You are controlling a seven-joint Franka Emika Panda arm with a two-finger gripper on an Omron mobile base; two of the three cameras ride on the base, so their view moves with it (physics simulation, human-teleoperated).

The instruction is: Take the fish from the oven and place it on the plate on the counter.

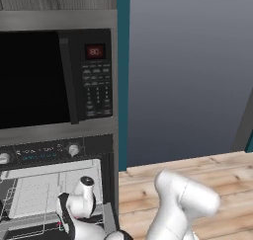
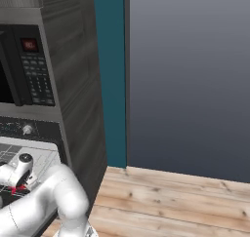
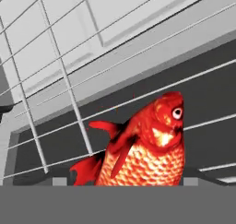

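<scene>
The fish (image 3: 146, 147) sits right in front of the hand camera, red-orange and scaled, with the wire rack (image 3: 60, 80) of the oven (image 1: 54, 184) running behind and around it. It lies low in the hand view, where the fingertips rise, and the tips themselves show wide apart on either side of it, but whether the hand (image 1: 63, 219) is clamped on the fish or merely closed in around it cannot be told. In the left base view a speck of red shows just below the hand, inside the open oven cavity; the right base view shows red at the same spot (image 2: 18, 188).

The step in hand looks like the grasp or the first lift out of the oven. To do it well, the robot should confirm a firm hold across the fish's body, not the fins or tail — the thing is plump and fills most of the gap between the fingers, so it could slip or pivot. Then it should raise the fish only slightly to clear the rack wires and draw straight back out of the cavity, keeping clear of the oven's frame and the control panel (image 1: 44, 152) above.

The arm reaches down and left from the base, elbow bent high over the wooden floor (image 1: 197, 170), forearm dipping into the oven below the microwave (image 1: 49, 76) — wrist turned so the hand points inward and down toward the rack.
</scene>
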